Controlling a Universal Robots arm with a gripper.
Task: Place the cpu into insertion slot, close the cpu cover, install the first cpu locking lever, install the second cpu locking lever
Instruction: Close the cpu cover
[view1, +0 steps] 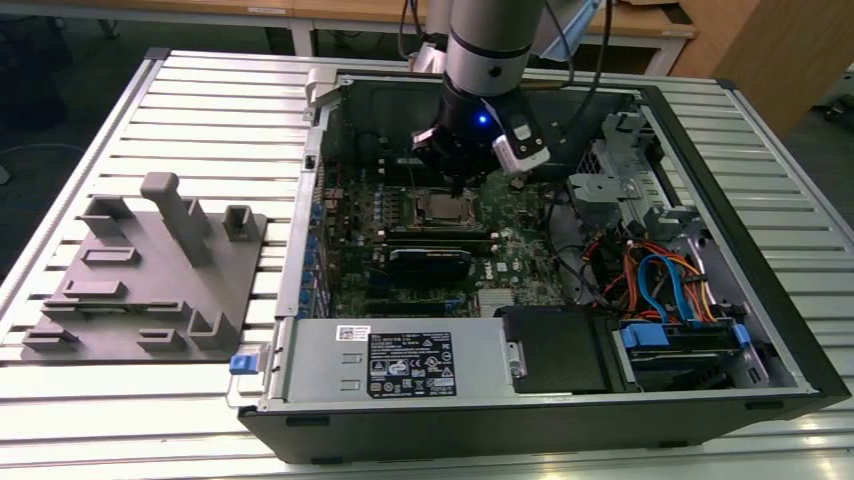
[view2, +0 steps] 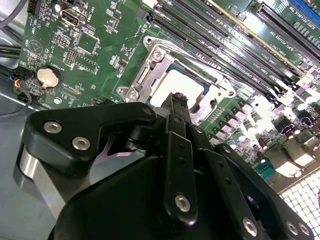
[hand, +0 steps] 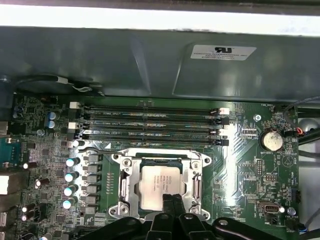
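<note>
The gripper (hand: 173, 199), pressed together and empty, hangs at the cover's (hand: 125, 191) edge. The cpu (hand: 159, 182) shows through the cover's window.

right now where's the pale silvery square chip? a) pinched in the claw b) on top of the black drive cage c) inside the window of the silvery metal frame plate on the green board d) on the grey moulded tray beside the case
c: in the first wrist view the pale silvery square chip lies inside the window of the silvery metal frame plate on the green circuit board, and the shut black claw grips nothing.
</note>
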